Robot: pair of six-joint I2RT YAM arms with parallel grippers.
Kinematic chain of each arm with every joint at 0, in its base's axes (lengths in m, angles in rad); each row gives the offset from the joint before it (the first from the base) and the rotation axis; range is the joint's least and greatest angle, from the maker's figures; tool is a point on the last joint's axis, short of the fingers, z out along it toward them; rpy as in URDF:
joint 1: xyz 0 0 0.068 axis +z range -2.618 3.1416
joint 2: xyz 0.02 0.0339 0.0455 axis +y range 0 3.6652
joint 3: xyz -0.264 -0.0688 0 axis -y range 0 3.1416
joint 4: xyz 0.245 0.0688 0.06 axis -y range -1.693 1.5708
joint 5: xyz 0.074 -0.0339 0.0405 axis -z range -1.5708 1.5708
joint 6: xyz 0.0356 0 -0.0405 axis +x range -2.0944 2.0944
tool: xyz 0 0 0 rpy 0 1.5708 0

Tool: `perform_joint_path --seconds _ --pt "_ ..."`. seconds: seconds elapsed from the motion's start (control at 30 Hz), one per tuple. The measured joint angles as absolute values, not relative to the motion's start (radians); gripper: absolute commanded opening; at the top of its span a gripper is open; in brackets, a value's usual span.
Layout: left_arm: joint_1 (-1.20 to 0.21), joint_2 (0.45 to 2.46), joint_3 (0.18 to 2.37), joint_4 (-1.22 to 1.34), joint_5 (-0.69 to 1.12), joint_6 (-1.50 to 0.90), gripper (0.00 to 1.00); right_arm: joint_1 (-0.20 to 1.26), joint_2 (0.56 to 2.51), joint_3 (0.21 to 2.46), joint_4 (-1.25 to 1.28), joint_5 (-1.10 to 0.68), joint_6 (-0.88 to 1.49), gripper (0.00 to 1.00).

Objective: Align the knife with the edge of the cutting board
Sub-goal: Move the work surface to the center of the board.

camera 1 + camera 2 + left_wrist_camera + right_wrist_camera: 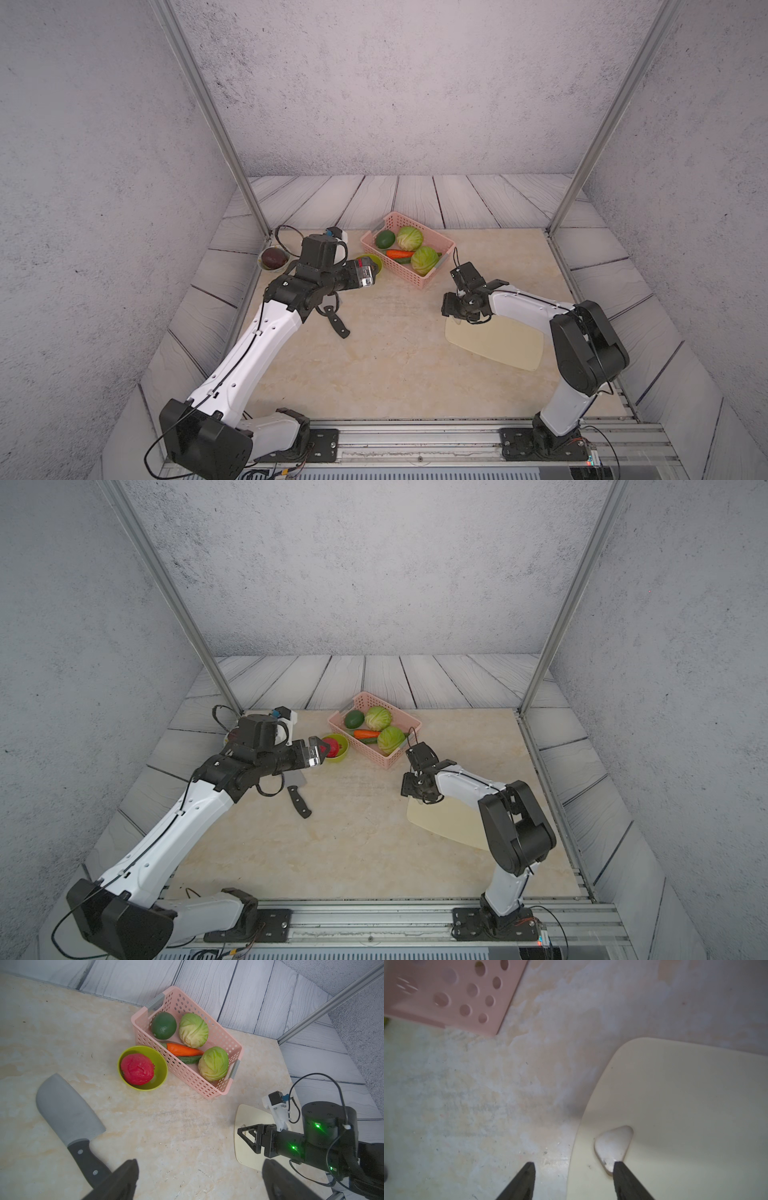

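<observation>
The knife [300, 800] lies flat on the table left of centre, grey blade [66, 1109] toward the back left, black handle [87, 1159] toward the front. In a top view [337, 323] only its handle shows under my left arm. My left gripper [199, 1180] hovers above the table beside the handle, open wide and holding nothing. The cream cutting board [494, 345] lies at the right. My right gripper [574, 1169] is open astride the board's short side: one fingertip [623, 1174] at the heart-shaped hole [613, 1145], the other [527, 1176] over bare table.
A pink basket [419, 284] of vegetables stands at the back centre, close to the board's far corner [446, 991]. A green bowl [162, 1072] with a red fruit [137, 1069] sits beside it. A pale bowl with a dark fruit [274, 257] sits at the back left table corner.
</observation>
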State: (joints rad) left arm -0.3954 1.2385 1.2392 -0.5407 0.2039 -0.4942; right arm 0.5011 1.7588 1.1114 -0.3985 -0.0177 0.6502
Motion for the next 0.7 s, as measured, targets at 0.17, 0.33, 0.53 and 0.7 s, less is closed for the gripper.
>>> perform_joint_path --seconds 0.17,0.33,0.53,0.7 --pt "-0.397 1.237 1.239 -0.541 0.206 -0.493 0.98 0.501 1.818 1.140 -0.394 -0.018 0.643 0.62" --pt "-0.401 1.235 1.239 -0.541 0.207 -0.493 0.98 0.503 1.850 1.140 -0.390 -0.020 0.644 0.58" --pt "-0.402 1.235 1.239 -0.541 0.207 -0.493 0.98 0.512 1.857 1.142 -0.377 -0.020 0.643 0.57" --pt "-0.403 1.235 1.239 -0.541 0.206 -0.493 0.98 0.538 1.872 1.158 -0.371 -0.011 0.648 0.56"
